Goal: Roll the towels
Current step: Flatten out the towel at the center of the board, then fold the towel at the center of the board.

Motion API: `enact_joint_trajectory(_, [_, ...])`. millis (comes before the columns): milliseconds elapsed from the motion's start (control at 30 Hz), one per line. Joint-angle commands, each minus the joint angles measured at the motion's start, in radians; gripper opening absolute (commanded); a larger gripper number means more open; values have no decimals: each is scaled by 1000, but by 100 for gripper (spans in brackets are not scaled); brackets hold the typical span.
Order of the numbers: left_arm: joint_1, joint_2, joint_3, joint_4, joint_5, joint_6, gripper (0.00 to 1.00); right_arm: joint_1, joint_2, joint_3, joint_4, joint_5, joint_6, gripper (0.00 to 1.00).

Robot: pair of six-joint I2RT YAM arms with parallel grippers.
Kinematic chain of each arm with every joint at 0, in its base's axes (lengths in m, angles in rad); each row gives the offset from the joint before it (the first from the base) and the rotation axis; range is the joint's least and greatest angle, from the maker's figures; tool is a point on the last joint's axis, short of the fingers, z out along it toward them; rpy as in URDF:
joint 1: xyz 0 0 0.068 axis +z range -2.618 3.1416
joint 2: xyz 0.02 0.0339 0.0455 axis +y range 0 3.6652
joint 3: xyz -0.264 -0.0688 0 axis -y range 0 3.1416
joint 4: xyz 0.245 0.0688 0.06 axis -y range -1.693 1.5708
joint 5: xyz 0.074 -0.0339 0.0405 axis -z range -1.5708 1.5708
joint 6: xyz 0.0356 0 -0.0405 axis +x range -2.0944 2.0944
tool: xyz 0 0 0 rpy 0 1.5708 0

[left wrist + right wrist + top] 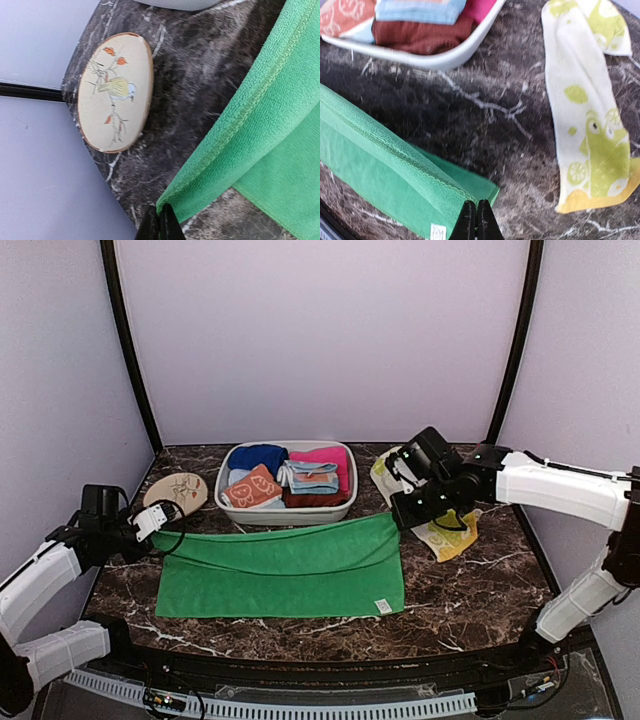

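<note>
Dark marbled table [480, 580], pale walls behind. Centre: green towel [290, 575] spread flat, far edge doubled over. Left pincer [160, 219] closed tight, pinching its far left corner. Right pincer [475, 212] closed tight on far right corner. Cream printed towel [447, 537] lies rumpled just right of it, partly under right arm. White tub [285, 512] of folded cloths behind.

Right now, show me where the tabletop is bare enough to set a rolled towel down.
The largest bare patch of the marble table is front right, bordered by the green towel, the cream printed towel and the table's right edge. A narrow strip runs between the green towel and the near edge. The back is crowded: the basin of cloths, the bird-painted oval dish, the right arm.
</note>
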Motion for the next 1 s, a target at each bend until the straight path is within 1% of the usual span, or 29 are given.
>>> enact_joint_trajectory(0, [4,86,95,146,-55,-42,0,-51,76,90,-11,41,-87,0])
enact_joint_trajectory(133, [4,127,77,194,-63,-31,0,-75,116,96,6,38,-108,0])
enact_joint_trajectory(267, [4,144,59,237,-70,-17,0,-105,117,80,30,26,-115,0])
enact_joint_trajectory(333, [4,159,65,235,-61,-21,0,-113,115,74,38,17,-117,0])
enact_joint_trajectory(467, [5,160,75,181,-35,-39,0,-114,106,43,46,-21,-104,0])
enact_joint_trajectory(633, [4,95,20,80,24,-22,0,-102,59,-97,99,-64,-41,0])
enact_joint_trajectory(767, [5,14,-62,30,29,-4,0,-62,13,-206,131,-69,13,0])
enact_joint_trajectory(967, [5,-130,-117,-108,88,-1,0,-17,-44,-298,155,-73,78,0])
